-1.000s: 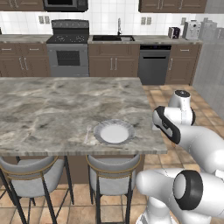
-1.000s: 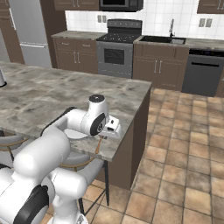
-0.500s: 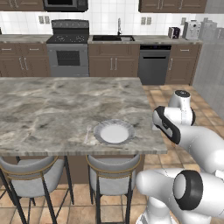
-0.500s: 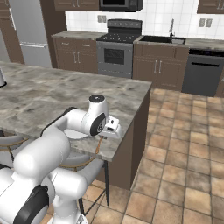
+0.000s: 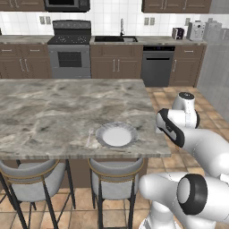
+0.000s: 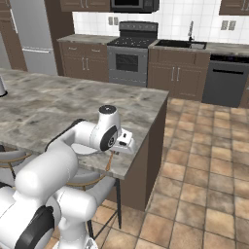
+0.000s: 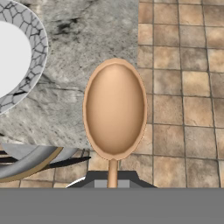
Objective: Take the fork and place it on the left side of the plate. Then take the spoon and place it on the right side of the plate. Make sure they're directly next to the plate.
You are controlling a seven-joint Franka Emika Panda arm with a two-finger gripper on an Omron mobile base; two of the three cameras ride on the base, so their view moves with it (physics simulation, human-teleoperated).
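1. Hand view showed the fingers [image 7: 112, 183] clenched on the thin handle of the wooden spoon [image 7: 114, 110], held above the corner of the marble surface [image 7: 87, 52].
2. The spoon's long axis ran straight away from the hand, bowl outermost, hollow facing the camera.
3. The plate [image 7: 15, 57] lay near, apart from the spoon.
4. A pale sliver, probably the fork [image 5: 89, 140], lay against the plate's left rim, so the spoon placement seemingly remained.
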